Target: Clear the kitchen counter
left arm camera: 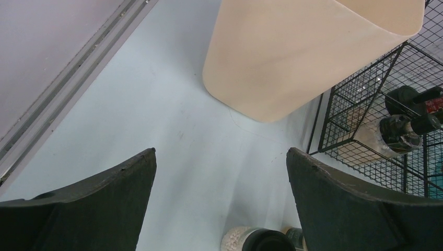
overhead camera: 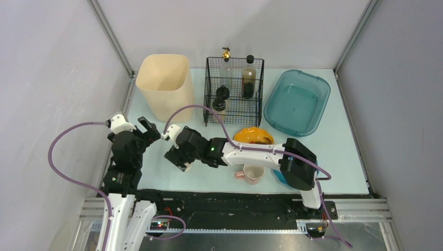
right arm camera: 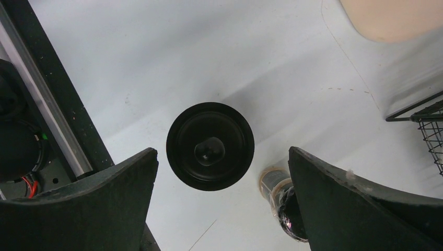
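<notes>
The pale mint kitchen counter [overhead camera: 339,151] holds a pink mug [overhead camera: 254,174], an orange dish [overhead camera: 253,136] and a blue item [overhead camera: 276,179] half hidden under my right arm. My right gripper [overhead camera: 176,158] is open and points down at the front left. In the right wrist view it [right arm camera: 222,151] hangs above an upright jar with a round black cap [right arm camera: 210,145]. A second small jar [right arm camera: 281,201] lies by the right finger. My left gripper [overhead camera: 149,129] is open and empty; in its wrist view [left arm camera: 220,151] a pale-filled jar [left arm camera: 245,240] shows at the bottom edge.
A beige bin [overhead camera: 164,83] stands at the back left. A black wire basket [overhead camera: 233,91] beside it holds several bottles. A translucent teal tub [overhead camera: 298,102] sits at the back right. The black front rail [overhead camera: 235,196] runs along the near edge.
</notes>
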Robot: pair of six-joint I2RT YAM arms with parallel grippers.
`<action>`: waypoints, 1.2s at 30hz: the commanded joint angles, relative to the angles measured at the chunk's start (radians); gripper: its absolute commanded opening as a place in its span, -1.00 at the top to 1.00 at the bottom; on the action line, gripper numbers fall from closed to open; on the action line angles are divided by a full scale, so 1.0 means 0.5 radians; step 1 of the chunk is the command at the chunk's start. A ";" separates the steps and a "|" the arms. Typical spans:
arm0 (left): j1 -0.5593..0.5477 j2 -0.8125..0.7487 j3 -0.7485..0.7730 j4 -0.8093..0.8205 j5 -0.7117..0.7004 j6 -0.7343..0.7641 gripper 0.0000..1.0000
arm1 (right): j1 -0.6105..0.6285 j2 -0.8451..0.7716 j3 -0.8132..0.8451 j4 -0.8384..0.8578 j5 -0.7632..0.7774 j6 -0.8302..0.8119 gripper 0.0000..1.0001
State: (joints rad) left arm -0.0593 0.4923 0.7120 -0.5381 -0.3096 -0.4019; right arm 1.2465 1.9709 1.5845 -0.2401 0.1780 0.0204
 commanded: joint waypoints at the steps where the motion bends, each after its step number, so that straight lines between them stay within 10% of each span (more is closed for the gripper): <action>1: 0.024 0.010 0.003 0.028 0.016 -0.022 -0.97 | 0.014 -0.077 0.047 0.035 0.012 -0.032 -0.99; 23: 0.027 -0.008 0.001 -0.006 -0.198 -0.103 -0.97 | 0.007 0.097 0.000 0.167 -0.114 0.206 -0.95; 36: 0.029 0.007 -0.007 -0.047 -0.466 -0.229 -0.97 | -0.011 0.135 -0.078 0.205 -0.164 0.251 -0.58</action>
State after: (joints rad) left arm -0.0555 0.4927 0.7120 -0.5713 -0.4828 -0.4808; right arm 1.2461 2.0350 1.5578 -0.1806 0.1143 0.1307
